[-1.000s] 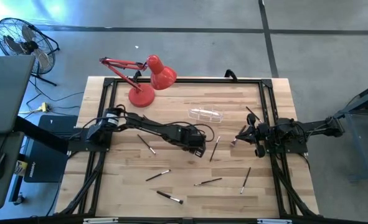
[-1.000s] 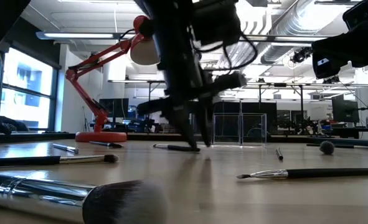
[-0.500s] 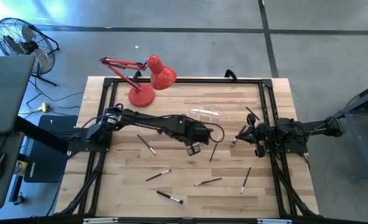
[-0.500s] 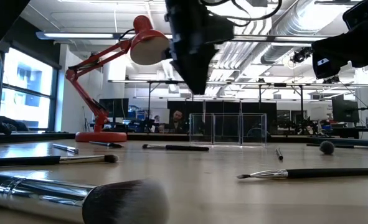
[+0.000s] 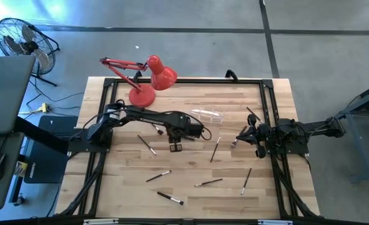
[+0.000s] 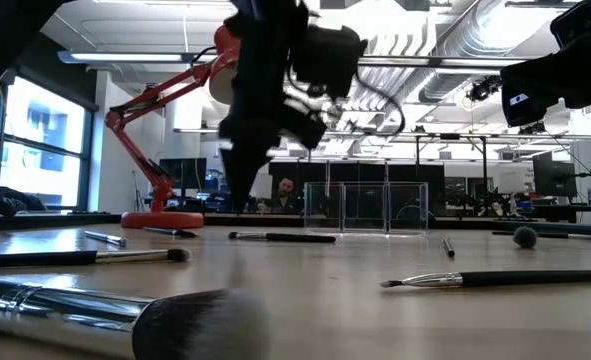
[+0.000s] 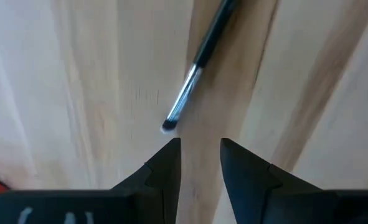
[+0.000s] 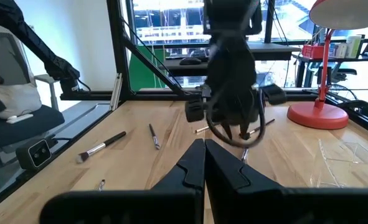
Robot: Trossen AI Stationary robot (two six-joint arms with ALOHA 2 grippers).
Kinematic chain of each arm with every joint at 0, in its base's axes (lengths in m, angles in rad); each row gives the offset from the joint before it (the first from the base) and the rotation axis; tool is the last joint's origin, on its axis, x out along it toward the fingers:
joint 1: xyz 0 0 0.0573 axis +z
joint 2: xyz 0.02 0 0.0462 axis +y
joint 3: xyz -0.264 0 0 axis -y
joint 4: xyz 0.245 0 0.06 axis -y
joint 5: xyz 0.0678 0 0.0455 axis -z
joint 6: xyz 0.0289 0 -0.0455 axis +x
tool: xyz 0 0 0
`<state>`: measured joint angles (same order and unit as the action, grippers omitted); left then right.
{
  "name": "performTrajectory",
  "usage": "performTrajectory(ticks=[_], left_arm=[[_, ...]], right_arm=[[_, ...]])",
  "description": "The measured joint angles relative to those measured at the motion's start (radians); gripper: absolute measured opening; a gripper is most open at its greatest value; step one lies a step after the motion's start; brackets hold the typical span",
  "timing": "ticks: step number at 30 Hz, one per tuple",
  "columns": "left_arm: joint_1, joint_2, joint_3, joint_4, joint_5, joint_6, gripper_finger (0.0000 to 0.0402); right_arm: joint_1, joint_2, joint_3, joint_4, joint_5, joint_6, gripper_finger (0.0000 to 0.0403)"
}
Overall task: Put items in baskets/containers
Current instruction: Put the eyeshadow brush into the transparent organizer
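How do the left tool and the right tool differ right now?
The left tool is out over the middle of the table, near the clear holder; the right tool is parked at the right edge. The left tool's fingers are slightly apart, above a silver-ferruled brush; the right tool's fingers are pressed shut. Neither holds anything.

— How was the light?
— Even and bright from above; ceiling strip lights [image 6: 125,57] glared at the low view's top, and a window [image 6: 0,150] glowed at left.
— Anything soft?
— The big brush [image 6: 115,322] at lower left was out of focus, and the moving arm [image 6: 265,80] was smeared.
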<state>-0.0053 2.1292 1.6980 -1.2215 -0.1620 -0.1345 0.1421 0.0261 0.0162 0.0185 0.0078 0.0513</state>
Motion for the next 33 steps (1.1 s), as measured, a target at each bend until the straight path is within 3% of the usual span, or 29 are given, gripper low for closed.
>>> performTrajectory(ticks=[7, 14, 20, 28, 33], left_arm=[[0.019, 0.0, -0.116, 0.12, 0.043, 0.1, 0.0108], [0.018, -0.012, -0.128, 0.106, 0.04, 0.155, 0.0108], [0.019, -0.146, -0.197, 0.116, 0.012, 0.206, 0.0108], [0.018, -0.547, -0.599, 0.512, 0.048, 0.173, 0.0108], [0.035, -0.643, -0.727, 0.814, 0.044, 0.321, 0.0108]], right_arm=[[0.0, 0.0, 0.0, 0.0, 0.0, 0.0, 0.0001], [0.0, 0.0, 0.0, 0.0, 0.0, 0.0, 0.0001], [0.0, 0.0, 0.0, -0.001, 0.0, 0.0, 0.0001], [0.0, 0.006, 0.0, 0.0, 0.0, 0.0, 0.0001], [0.0, 0.006, 0.0, 0.0, 0.0, 0.0, 0.0001]])
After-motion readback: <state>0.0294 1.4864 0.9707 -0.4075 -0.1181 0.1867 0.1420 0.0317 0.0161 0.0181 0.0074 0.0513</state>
